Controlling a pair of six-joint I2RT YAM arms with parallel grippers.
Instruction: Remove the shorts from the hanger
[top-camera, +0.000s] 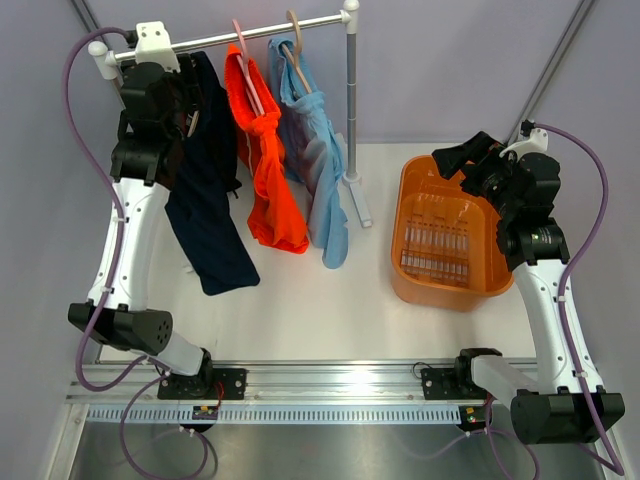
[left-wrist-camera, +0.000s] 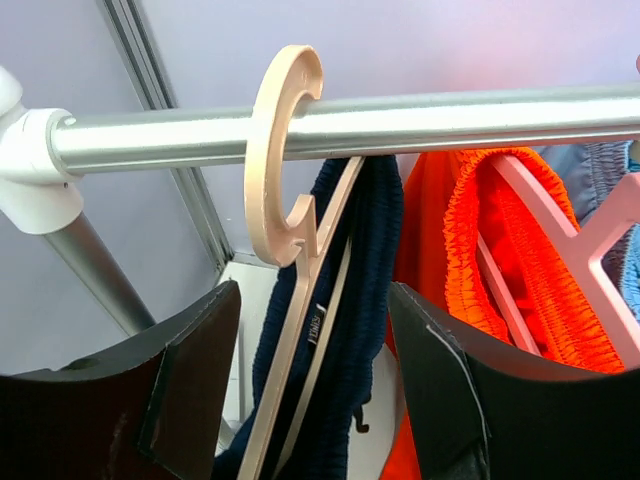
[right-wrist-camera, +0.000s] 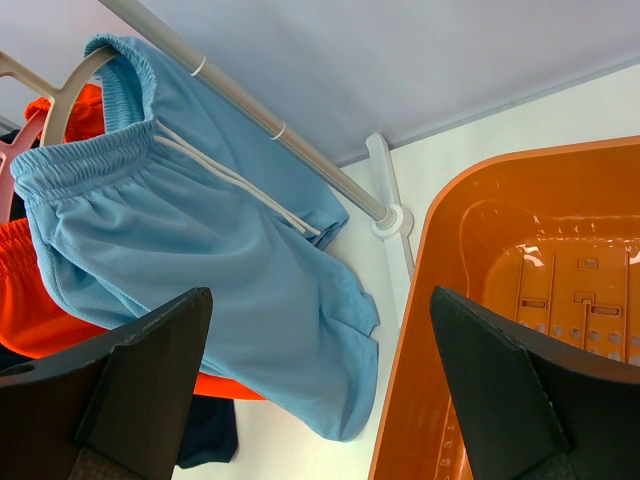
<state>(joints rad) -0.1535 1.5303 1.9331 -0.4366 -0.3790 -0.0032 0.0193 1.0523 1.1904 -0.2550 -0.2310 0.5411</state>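
Observation:
Three pairs of shorts hang on hangers from a metal rail: dark navy shorts, bright orange shorts and light blue shorts. My left gripper is open at the rail. In the left wrist view the left gripper has one jaw on each side of the navy waistband and its beige hanger, without touching them. My right gripper is open and empty above the orange basket. The right wrist view shows the right gripper facing the light blue shorts.
The rack's upright pole and foot stand between the shorts and the basket. A pink hanger carries the orange shorts just right of my left gripper. The basket's rim lies under my right gripper.

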